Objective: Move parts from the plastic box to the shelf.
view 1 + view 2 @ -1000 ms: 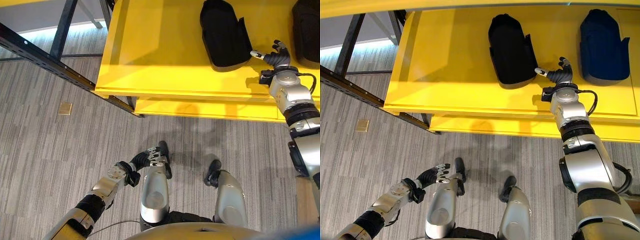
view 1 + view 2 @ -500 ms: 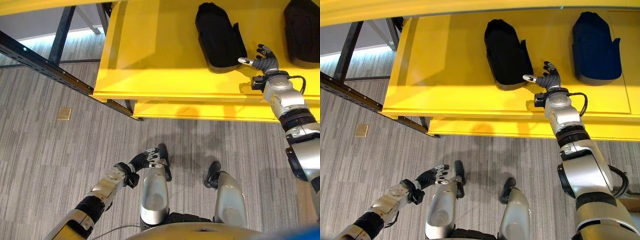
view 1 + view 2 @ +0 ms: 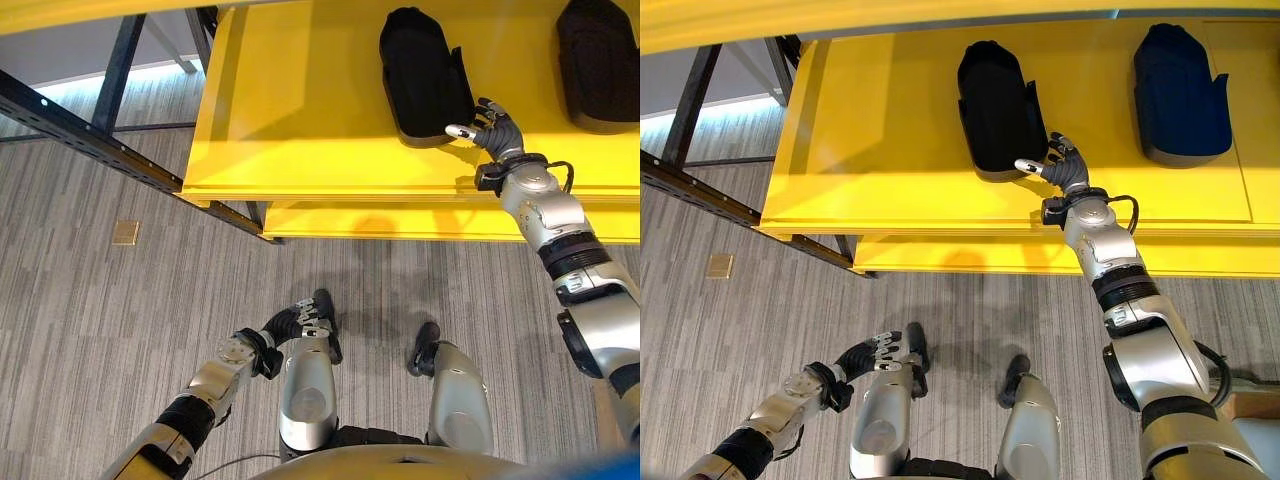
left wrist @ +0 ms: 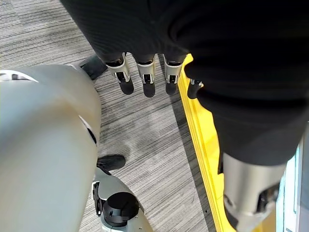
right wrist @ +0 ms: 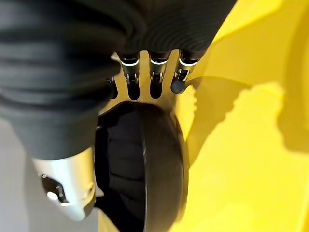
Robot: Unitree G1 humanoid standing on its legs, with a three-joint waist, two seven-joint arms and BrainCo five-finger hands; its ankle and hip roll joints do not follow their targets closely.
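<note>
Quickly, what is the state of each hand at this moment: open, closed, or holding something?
Left hand: open, fingers relaxed, holding nothing, low above the floor.
Right hand: open, fingers straight, beside the black part on the yellow shelf, gripping nothing.

R arm stretched up and fwd, forearm angled toward view centre. Right hand at the end of it, fingers straight and spread, thumb sticking out to the robot's left, nothing gripped; dark ribbed cover over wrist and back of hand. L arm hangs low, bent, coming in from lower left. Left hand down near leg level, fingers relaxed, roughly straight in a row, thumb apart, holding nothing.
</note>
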